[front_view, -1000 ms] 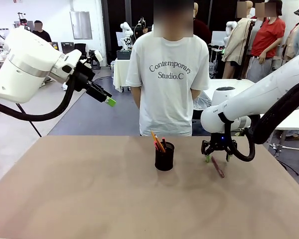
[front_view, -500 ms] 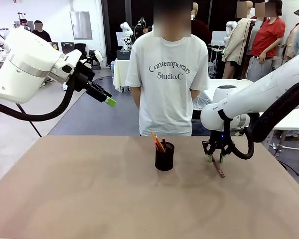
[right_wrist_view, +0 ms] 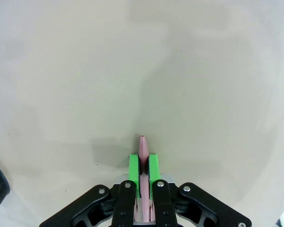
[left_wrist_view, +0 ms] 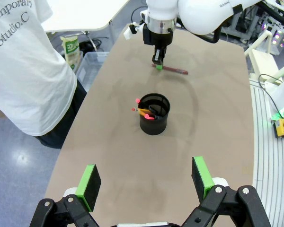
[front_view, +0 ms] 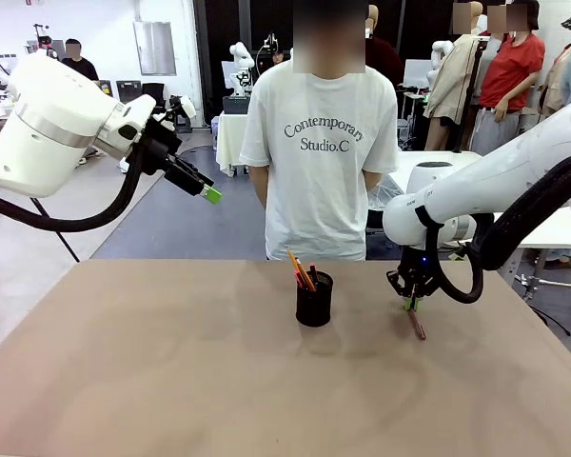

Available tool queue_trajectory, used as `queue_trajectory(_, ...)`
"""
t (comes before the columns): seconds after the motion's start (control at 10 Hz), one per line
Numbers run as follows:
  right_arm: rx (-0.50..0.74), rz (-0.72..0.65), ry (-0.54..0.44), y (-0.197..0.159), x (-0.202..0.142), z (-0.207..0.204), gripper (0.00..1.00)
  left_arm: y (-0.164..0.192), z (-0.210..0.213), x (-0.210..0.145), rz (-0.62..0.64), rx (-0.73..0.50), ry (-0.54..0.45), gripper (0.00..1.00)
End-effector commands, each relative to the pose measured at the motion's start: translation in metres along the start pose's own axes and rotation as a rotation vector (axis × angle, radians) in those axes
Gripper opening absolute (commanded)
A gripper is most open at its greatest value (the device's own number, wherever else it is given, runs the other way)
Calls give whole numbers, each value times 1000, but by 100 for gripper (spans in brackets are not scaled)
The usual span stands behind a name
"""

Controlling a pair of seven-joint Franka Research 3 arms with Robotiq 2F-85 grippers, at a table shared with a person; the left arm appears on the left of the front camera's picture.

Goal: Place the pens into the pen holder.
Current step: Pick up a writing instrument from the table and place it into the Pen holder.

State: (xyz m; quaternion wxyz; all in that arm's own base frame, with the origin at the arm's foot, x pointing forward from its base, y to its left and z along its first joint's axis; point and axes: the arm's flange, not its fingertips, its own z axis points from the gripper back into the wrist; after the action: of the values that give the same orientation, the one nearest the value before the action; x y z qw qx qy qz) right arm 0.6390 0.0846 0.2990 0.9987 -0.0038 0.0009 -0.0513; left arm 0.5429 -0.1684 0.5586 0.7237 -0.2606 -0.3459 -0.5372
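Since the earlier frame the right gripper (front_view: 412, 303) has been closed from wide open onto the reddish-brown pen (front_view: 417, 324), which lies on the table (front_view: 171, 381). Left to right: the left gripper (front_view: 209, 194) is held high, jaws spread, nothing in them. The pen holder (front_view: 314, 300) stands mid-table with two pens (front_view: 301, 269) inside. The reddish-brown pen is pinched between green pads (right_wrist_view: 128, 166).

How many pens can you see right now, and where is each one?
3. The orange-yellow pencil-like pen and the black pen with red ends stand in the black wire-mesh pen holder; the reddish-brown pen lies on the table, clamped by the right end effector.
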Motion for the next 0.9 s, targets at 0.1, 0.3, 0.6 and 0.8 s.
queue_trajectory(0.1, 126, 30, 73, -14, 0, 3, 0, 1, 3, 0, 4, 0, -2, 100)
queue_trajectory(0.3, 304, 58, 66, -25, -9, 29, 0, 1, 3, 0, 4, 0, -2, 100)
queue_trajectory(0.6, 566, 254, -4, -33, -26, 65, 0, 1, 3, 0, 4, 0, -2, 100)
queue_trajectory(0.8, 745, 388, -103, -28, -34, 87, 0, 1, 3, 0, 4, 0, -2, 100)
